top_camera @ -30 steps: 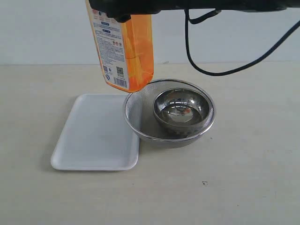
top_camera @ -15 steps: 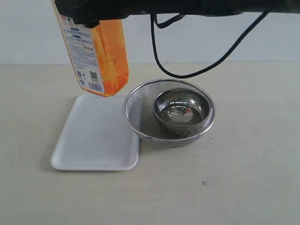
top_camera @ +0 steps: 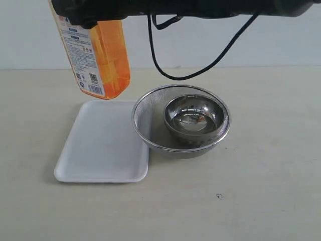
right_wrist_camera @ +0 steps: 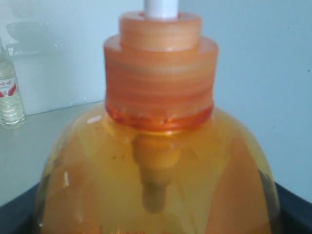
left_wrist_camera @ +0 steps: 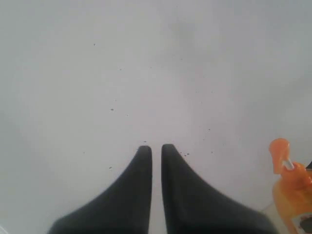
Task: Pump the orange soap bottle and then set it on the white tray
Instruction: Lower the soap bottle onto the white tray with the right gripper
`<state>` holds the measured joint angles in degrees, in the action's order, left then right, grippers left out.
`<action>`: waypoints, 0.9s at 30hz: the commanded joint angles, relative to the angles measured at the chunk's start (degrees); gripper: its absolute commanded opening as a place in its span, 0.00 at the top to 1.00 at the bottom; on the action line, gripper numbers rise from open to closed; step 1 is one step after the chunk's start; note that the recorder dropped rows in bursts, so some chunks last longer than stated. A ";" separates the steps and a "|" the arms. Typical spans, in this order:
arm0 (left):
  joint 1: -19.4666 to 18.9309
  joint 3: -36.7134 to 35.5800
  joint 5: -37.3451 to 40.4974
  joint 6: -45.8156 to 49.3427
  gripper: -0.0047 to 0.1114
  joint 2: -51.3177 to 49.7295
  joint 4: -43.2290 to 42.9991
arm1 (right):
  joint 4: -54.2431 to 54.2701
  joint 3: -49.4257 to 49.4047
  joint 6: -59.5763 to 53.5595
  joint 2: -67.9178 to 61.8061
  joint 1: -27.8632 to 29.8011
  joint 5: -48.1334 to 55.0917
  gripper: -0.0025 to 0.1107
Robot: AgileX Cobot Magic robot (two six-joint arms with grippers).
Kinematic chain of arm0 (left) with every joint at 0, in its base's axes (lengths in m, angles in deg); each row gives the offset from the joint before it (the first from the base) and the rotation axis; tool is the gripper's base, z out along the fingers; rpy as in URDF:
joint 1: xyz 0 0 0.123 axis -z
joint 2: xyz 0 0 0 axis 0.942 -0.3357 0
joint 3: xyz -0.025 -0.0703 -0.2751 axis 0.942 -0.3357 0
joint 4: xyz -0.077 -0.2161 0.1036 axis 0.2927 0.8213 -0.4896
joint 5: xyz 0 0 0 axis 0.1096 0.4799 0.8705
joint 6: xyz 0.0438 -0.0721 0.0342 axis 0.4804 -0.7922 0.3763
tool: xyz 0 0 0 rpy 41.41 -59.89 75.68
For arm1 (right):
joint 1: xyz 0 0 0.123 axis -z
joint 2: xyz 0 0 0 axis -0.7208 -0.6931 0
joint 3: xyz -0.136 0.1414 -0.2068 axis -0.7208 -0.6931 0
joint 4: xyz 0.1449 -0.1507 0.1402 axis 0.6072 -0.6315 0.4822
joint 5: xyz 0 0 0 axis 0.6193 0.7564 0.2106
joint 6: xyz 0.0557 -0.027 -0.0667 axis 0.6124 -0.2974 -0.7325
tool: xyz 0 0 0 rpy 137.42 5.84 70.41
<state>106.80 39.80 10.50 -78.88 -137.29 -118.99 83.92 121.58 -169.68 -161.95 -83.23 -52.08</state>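
Observation:
The orange soap bottle (top_camera: pixel 106 59) hangs tilted in the air above the far left corner of the white tray (top_camera: pixel 103 145). My right gripper (top_camera: pixel 90 12) has reached across from the right and holds its upper body. In the right wrist view the bottle (right_wrist_camera: pixel 161 161) fills the frame, with its orange collar (right_wrist_camera: pixel 161 73) and white stem (right_wrist_camera: pixel 161 6); dark jaws show only at the lower corners. My left gripper (left_wrist_camera: pixel 156 148) faces a blank white wall, fingers nearly together with nothing between them. The orange pump head (left_wrist_camera: pixel 281 156) shows at the edge of that view.
A round steel mesh strainer (top_camera: pixel 145 118) with a steel bowl (top_camera: pixel 193 116) inside stands right beside the tray. A black cable (top_camera: pixel 200 65) hangs from the arm above the strainer. A clear plastic water bottle (right_wrist_camera: pixel 9 97) stands far off.
The right arm has carried the bottle leftward, from over the strainer's rim to over the tray's far left corner. Most of the shift came in the first half second.

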 commanded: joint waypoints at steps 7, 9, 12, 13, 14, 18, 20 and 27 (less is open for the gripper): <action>0.19 -0.32 0.04 -0.67 0.92 0.30 -0.08 | 2.12 5.15 -1.78 -2.27 -2.75 -0.48 0.98; 0.19 -0.32 0.04 -0.67 0.92 0.30 -0.08 | 2.12 5.12 -3.89 -2.92 -2.84 -0.84 0.98; 0.19 -0.32 0.04 -0.67 0.92 0.30 -0.08 | 2.12 5.12 -4.09 -3.84 -2.84 -0.96 0.98; 0.19 -0.32 0.04 -0.67 0.92 0.30 -0.08 | 2.12 5.12 -4.09 -4.11 -2.84 -1.39 0.98; 0.19 -0.32 0.04 -0.67 0.92 0.30 -0.08 | 2.12 5.12 -4.18 -4.38 -2.84 -1.51 0.98; 0.19 -0.32 0.04 -0.67 0.92 0.30 -0.08 | 2.12 5.12 -7.35 -4.91 -2.84 -0.26 0.98; 0.19 -0.32 0.04 -0.67 0.92 0.30 -0.08 | 2.12 5.12 -8.66 -4.95 -2.84 0.37 0.98; 0.19 -0.32 0.04 -0.67 0.92 0.30 -0.08 | 2.12 5.12 -12.38 -5.05 -3.56 1.78 0.98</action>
<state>106.80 39.80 10.50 -78.88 -137.29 -118.99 84.12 125.26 -179.89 -168.55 -86.20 -51.69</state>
